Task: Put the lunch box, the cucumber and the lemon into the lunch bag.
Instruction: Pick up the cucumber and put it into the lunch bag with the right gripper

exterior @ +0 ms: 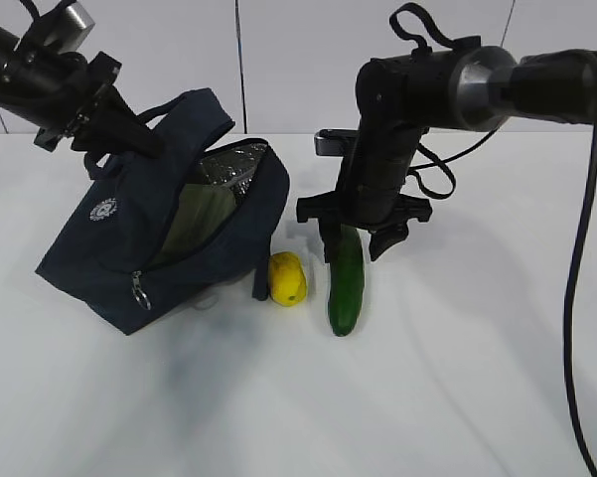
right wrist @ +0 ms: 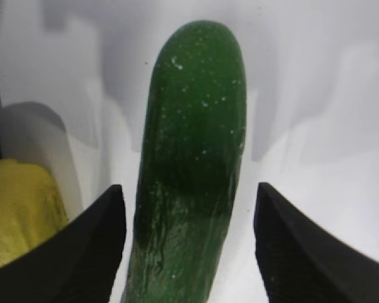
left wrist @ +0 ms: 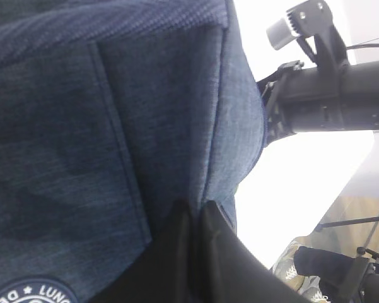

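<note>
White tabletop holds a navy lunch bag (exterior: 129,238), tilted open by the clenched left gripper (exterior: 129,134), lunch box (exterior: 201,221) inside. Right of the bag lie lemon (exterior: 287,277), then cucumber (exterior: 347,278), straddled by the right gripper (right wrist: 188,252), released. Next: close on the cucumber.

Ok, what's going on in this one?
The left hand is shut on the lunch bag, tipping it with its mouth facing the fruit. The lunch box already sits inside. The right hand is open, one finger on either side of the cucumber, which lies on the table. The lemon lies beside the bag.
</note>
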`<state>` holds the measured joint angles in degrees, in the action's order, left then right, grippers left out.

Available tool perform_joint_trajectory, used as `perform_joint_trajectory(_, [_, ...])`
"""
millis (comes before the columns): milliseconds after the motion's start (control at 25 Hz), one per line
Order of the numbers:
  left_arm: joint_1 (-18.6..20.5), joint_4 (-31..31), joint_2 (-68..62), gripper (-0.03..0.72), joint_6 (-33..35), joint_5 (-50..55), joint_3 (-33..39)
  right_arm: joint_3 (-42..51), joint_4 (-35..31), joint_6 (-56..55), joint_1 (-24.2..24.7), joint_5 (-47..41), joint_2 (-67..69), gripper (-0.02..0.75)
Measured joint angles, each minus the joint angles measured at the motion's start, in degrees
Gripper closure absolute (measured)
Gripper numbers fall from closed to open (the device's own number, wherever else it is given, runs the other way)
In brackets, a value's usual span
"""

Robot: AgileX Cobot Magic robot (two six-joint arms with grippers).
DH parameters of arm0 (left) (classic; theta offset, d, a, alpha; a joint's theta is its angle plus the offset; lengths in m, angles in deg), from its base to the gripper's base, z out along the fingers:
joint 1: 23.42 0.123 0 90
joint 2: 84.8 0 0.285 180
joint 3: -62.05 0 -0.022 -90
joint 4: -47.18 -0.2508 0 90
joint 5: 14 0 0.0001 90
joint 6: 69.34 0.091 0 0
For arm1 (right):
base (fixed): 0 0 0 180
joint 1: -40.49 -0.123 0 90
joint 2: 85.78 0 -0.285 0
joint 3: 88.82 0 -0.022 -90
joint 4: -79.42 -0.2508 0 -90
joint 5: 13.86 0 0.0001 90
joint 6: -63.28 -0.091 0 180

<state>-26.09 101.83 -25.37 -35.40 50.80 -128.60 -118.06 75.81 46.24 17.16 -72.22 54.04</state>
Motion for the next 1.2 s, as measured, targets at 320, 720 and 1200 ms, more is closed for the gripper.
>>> perform_joint_trajectory(320, [0.0, -0.04, 0.0, 0.697, 0.0, -0.09, 0.0, -0.05, 0.47, 0.0, 0.0, -0.67, 1.36, 0.262])
perform_joint_trajectory(720, [0.0, -0.13, 0.0, 0.697, 0.0, -0.09, 0.0, -0.05, 0.47, 0.0, 0.0, -1.81, 1.92, 0.264])
perform_joint_trajectory(1200, [0.0, -0.13, 0.0, 0.697, 0.0, -0.12, 0.0, -0.05, 0.56, 0.0, 0.0, -2.49, 1.92, 0.4])
